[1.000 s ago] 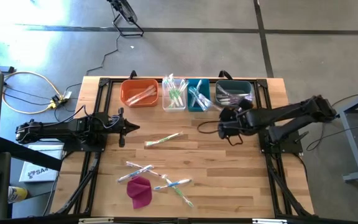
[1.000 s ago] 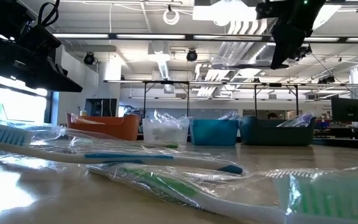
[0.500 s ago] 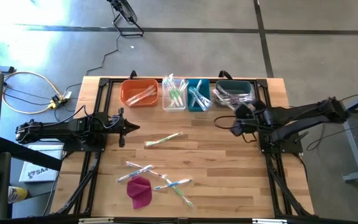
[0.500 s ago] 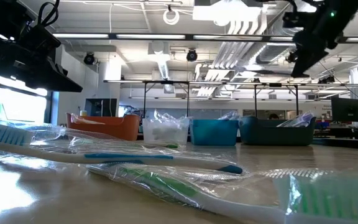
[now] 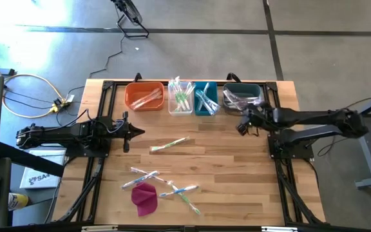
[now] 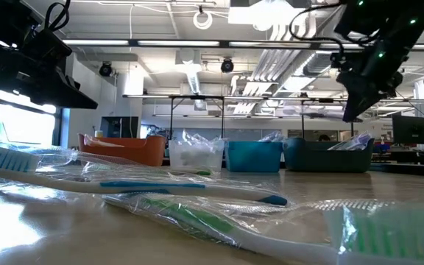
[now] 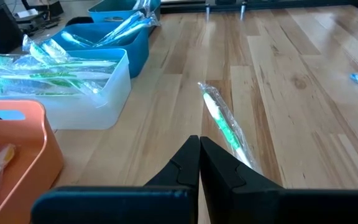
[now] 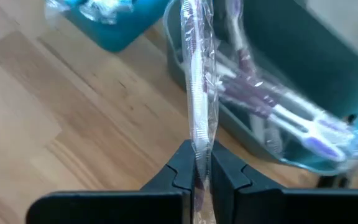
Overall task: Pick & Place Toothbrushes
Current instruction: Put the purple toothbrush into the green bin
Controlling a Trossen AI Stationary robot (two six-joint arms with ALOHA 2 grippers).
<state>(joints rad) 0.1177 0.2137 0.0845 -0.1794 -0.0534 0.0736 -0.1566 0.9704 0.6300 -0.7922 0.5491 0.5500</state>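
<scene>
The right gripper (image 8: 199, 163) is clamping a wrapped toothbrush (image 8: 199, 93), its long axis pointing ahead toward the dark teal bin (image 5: 242, 98) at the table's far edge.

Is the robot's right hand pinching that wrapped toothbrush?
Touching. The right wrist view shows the right gripper's fingers shut on the wrapped toothbrush, which runs up from between them beside the dark teal bin.
</scene>
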